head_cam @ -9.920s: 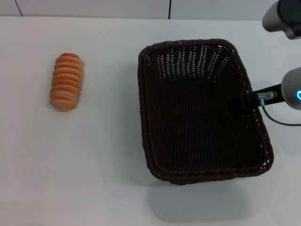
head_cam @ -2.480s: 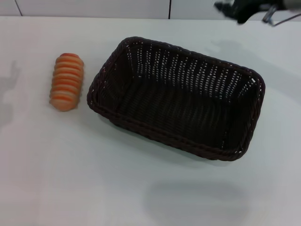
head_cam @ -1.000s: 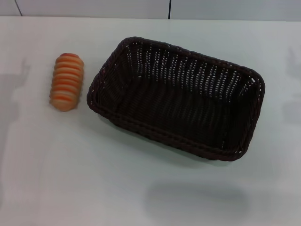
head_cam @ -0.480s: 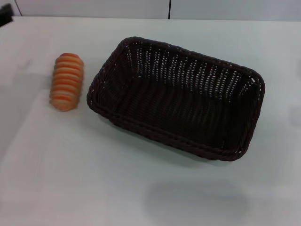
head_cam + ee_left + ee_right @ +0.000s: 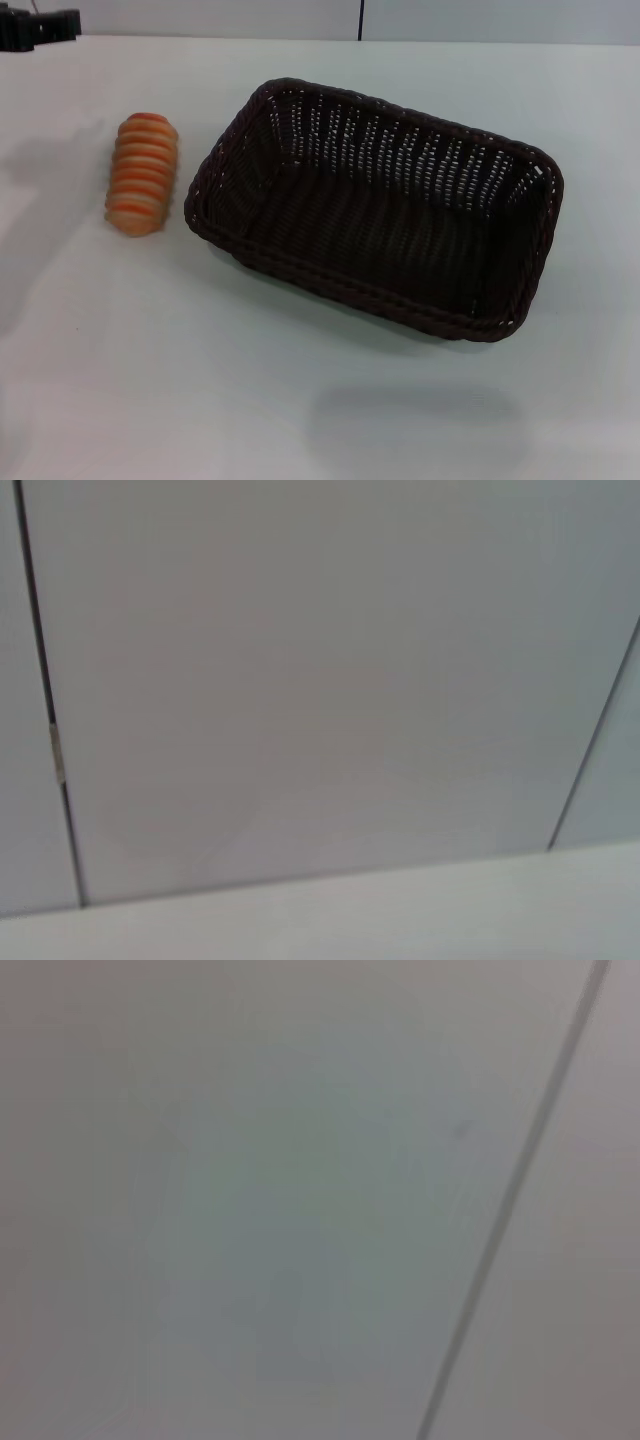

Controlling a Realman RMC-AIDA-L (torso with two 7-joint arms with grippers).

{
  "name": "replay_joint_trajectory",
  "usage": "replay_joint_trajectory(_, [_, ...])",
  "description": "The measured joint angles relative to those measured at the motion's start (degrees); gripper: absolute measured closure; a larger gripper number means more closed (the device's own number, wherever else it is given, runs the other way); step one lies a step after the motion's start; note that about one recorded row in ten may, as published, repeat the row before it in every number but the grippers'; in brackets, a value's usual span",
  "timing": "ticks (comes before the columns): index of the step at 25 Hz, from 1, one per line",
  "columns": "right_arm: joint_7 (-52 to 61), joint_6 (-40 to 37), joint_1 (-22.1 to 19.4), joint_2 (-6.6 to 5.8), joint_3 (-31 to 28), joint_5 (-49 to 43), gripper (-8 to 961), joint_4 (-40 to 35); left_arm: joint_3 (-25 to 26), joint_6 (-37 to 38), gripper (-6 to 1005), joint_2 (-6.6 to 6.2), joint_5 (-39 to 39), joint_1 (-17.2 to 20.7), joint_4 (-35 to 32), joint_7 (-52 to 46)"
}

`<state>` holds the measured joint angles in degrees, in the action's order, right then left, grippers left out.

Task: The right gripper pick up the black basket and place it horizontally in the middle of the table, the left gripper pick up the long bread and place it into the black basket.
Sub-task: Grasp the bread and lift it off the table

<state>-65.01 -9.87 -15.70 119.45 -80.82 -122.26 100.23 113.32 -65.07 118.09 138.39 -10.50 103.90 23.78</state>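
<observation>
The black basket (image 5: 352, 291) rests empty on the white table (image 5: 150, 380), near its middle and turned at a slight diagonal, its long side running left to right. The long bread (image 5: 143, 173) lies on the table just left of the basket, a small gap from its rim. Only the dark tip of my left gripper (image 5: 58, 25) shows, at the far left corner, beyond and to the left of the bread and well apart from it. My right gripper is out of view. Both wrist views show pale wall panels, the left one also a strip of white tabletop.
A wall of grey panels with dark seams (image 5: 360, 18) runs along the table's far edge. Bare tabletop lies in front of the basket and around the bread.
The left gripper has come further into the top left corner, moving rightward. The basket and bread have not moved in the last second. The right gripper left the view earlier.
</observation>
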Motion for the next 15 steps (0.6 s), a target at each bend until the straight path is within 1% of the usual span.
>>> replay_joint_trajectory(2, [0.4, -0.1, -0.4, -0.06, -0.8, 1.6, 620, 0.1, 0.3, -3.2, 186, -0.03, 4.7, -2.8, 0.0, -1.4])
replay_joint_trajectory(3, [0.6, 0.2, -0.3, -0.12, -1.5, 2.8, 620, 0.1, 1.3, -7.5, 186, -0.04, 9.4, -6.1, 0.0, -2.3])
replay_joint_trajectory(4, [0.6, 0.2, -0.3, -0.12, -1.5, 2.8, 620, 0.1, 1.3, -7.5, 186, -0.04, 9.4, -6.1, 0.0, -2.3])
replay_joint_trajectory(6, [0.7, 0.3, -0.3, -0.12, -1.7, 3.1, 620, 0.0, 2.7, -11.7, 186, -0.05, 12.9, -9.4, -0.2, -2.7])
replay_joint_trajectory(8, [0.8, 0.3, 0.0, -0.11, -1.5, 3.1, 620, -0.1, 4.2, -18.2, 186, -0.09, 19.3, -15.0, -0.7, -3.5])
replay_joint_trajectory(9, [0.8, 0.3, 0.0, -0.11, -1.5, 3.1, 620, -0.1, 4.2, -18.2, 186, -0.09, 19.3, -15.0, -0.7, -3.5])
replay_joint_trajectory(10, [0.8, 0.3, 0.1, -0.12, -1.4, 3.0, 620, -0.1, 4.1, -20.0, 186, -0.11, 22.1, -16.5, -0.8, -4.1])
replay_joint_trajectory(11, [0.8, 0.3, 0.2, -0.12, -1.4, 3.0, 620, -0.1, 4.1, -20.0, 186, -0.11, 22.1, -16.5, -0.8, -4.1])
replay_joint_trajectory(12, [0.8, 0.3, 0.2, -0.13, -1.3, 3.1, 620, 0.0, 3.6, -21.7, 186, -0.11, 25.6, -18.3, -1.1, -5.0])
replay_joint_trajectory(13, [0.8, 0.3, 0.2, -0.14, -1.1, 3.1, 620, 0.3, 3.2, -23.1, 186, -0.11, 26.8, -19.8, -1.8, -5.7])
replay_joint_trajectory(15, [0.8, 0.3, 0.1, -0.15, -1.0, 3.1, 620, 0.5, 3.2, -24.0, 186, -0.12, 26.9, -20.6, -2.5, -5.9])
